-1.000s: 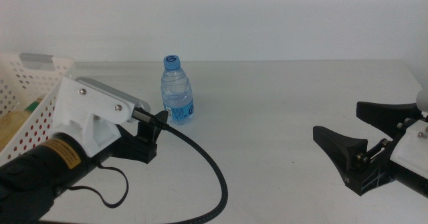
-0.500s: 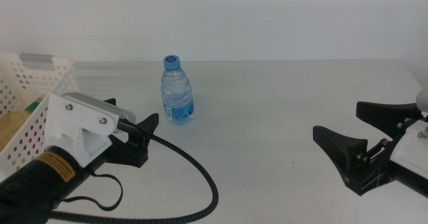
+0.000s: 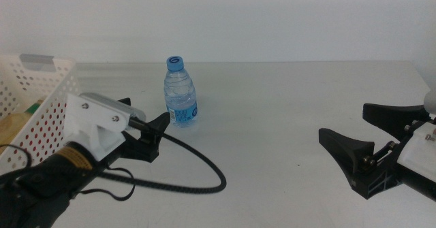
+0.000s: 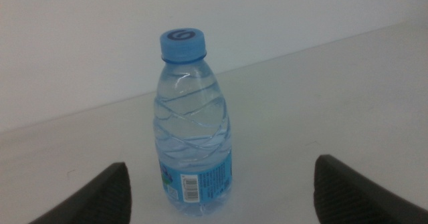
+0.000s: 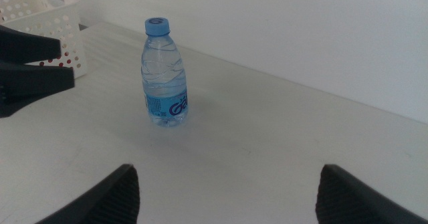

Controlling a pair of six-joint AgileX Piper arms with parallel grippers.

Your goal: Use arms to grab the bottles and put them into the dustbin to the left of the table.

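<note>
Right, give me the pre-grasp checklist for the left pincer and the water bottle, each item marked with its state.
1. Water bottle upright on the table: ok.
2. Left pincer open wide enough: ok; in the left wrist view its jaws stand well apart either side of the bottle.
3. Jaws around the bottle: not ok; the pincer sits just short of it, no contact.
4. Bottle centred between the jaws: ok, roughly, in the left wrist view.
5. Right pincer clear of the path: ok; it waits open at the table's right side.
6. Room in the dustbin: cannot tell; only part of its inside shows.
</note>
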